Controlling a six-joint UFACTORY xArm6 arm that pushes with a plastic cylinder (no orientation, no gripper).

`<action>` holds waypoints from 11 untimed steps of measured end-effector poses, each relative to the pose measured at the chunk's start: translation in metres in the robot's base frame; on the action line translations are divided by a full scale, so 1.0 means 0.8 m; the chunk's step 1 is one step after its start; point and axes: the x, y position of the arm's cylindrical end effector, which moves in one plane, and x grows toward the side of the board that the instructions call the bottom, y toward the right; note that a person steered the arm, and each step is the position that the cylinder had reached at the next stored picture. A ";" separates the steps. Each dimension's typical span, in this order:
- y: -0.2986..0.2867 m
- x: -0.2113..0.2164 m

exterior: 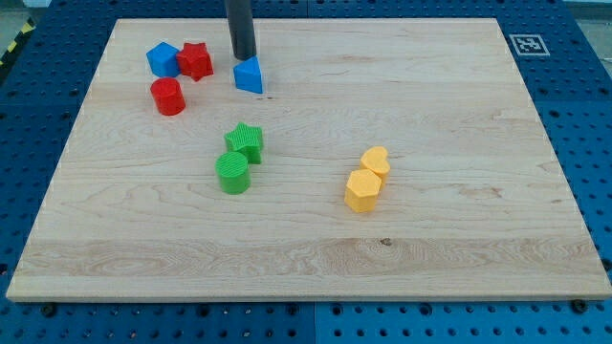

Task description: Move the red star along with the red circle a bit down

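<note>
The red star (pixel 195 60) lies near the view's top left, touching a blue cube-like block (pixel 163 59) on its left. The red circle (pixel 167 96) sits just below and left of the star, apart from it. My tip (pixel 243 56) comes down from the view's top, to the right of the red star, and stands right at the upper edge of a blue triangular block (pixel 250 75).
A green star (pixel 245 141) and a green circle (pixel 232 174) touch in the middle of the wooden board (pixel 459 248). Two yellow blocks (pixel 368 180) lie together right of centre. A marker tag (pixel 526 44) sits at the board's top right corner.
</note>
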 end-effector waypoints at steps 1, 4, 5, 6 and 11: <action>-0.021 -0.019; -0.080 0.006; -0.077 0.006; -0.076 0.022; -0.097 0.097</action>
